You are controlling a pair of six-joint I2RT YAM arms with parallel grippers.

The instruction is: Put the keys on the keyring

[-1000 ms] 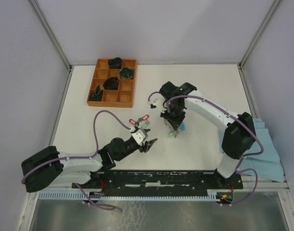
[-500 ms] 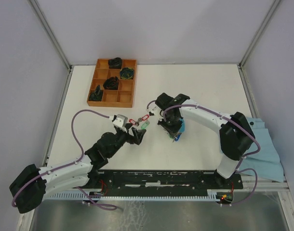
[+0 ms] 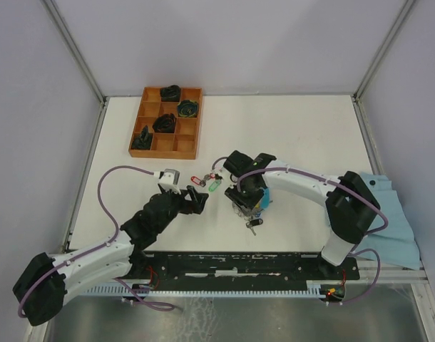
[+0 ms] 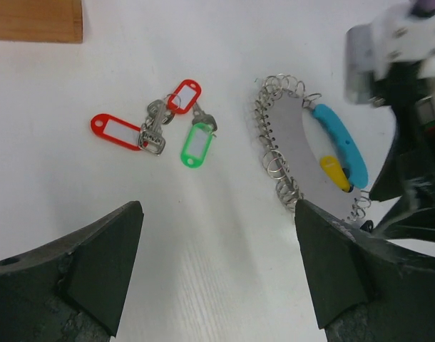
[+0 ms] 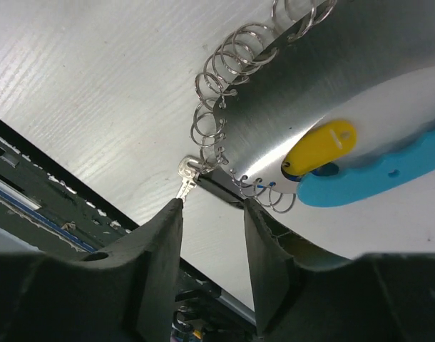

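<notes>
Hovering the right gripper (image 5: 212, 206), spread a little and pinching nothing, over the keyring (image 4: 273, 153) near the middle of the table (image 3: 310, 135); holding the left gripper (image 4: 217, 214) spread wide; likely going next for the loose keys (image 4: 155, 132) beyond, needing a pinch on one of them

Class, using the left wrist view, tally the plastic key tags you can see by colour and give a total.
Red key tags: 2
Green key tag: 1
Yellow key tag: 1
Total: 4
</notes>
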